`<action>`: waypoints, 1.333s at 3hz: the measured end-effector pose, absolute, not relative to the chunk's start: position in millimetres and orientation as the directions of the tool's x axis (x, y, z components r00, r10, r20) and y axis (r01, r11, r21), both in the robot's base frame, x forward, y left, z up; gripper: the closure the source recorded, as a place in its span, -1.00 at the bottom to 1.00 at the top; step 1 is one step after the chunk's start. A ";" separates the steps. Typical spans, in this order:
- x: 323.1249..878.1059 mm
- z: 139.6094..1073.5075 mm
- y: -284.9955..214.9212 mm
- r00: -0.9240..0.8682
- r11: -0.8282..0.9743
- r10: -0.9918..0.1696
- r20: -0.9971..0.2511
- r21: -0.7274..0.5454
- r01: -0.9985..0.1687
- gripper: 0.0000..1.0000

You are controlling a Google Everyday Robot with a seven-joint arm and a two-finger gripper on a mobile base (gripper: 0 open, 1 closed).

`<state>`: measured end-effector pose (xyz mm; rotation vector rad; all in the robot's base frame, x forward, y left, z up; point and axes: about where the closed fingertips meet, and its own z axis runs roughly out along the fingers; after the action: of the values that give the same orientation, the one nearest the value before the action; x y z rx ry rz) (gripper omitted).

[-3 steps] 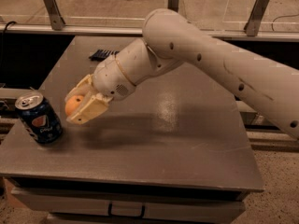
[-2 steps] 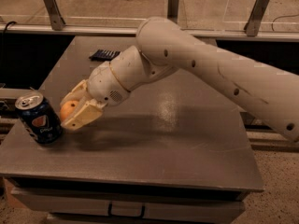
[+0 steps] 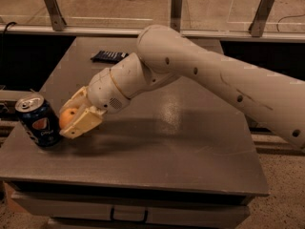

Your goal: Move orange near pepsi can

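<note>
**Camera view: orange brought up beside the can, release under way**

Orange (image 3: pixel 67 117) sits between the two fingers of the tool (image 3: pixel 72 121), which is opening to release it. Only the fruit's left face shows past the fingers. The tool is at the front-left of the worktop (image 3: pixel 190 147), just right of the pepsi can (image 3: pixel 38 122). The can stands upright near the left edge, and the fruit is just beside it.

Progress, as I judge it: the carry is all but done, and the orange is already where the task wants it. Left to do: finish letting go, and back the arm (image 3: pixel 214 80) off without nudging the can. The fruit's underside is in shadow.

Materials:
- Orange: small, round, dull matte skin.
- Can: smooth blue cylinder, silver top, red-white-blue globe mark.
- Tool fingers: flat, blocky, pale cream.
- Arm: smooth off-white shell, rounded joints, a few small dark dots.
- Worktop: flat grey slab with a faint sheen.
- A flat dark packet (image 3: pixel 109 56) lies at the far edge, well apart.
</note>
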<state>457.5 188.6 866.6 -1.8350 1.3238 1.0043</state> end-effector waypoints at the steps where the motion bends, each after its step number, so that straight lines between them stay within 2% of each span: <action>1: 457.0 863.3 189.7 0.190 -0.274 -0.454 -0.870 -0.066 -0.959 -0.74; 2: 456.4 861.3 190.8 0.183 -0.276 -0.449 -0.874 -0.059 -0.959 -1.00; 4: 456.4 859.6 190.4 0.173 -0.276 -0.446 -0.878 -0.049 -0.960 -1.00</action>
<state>456.4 190.4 859.6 -1.8193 1.3284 1.0381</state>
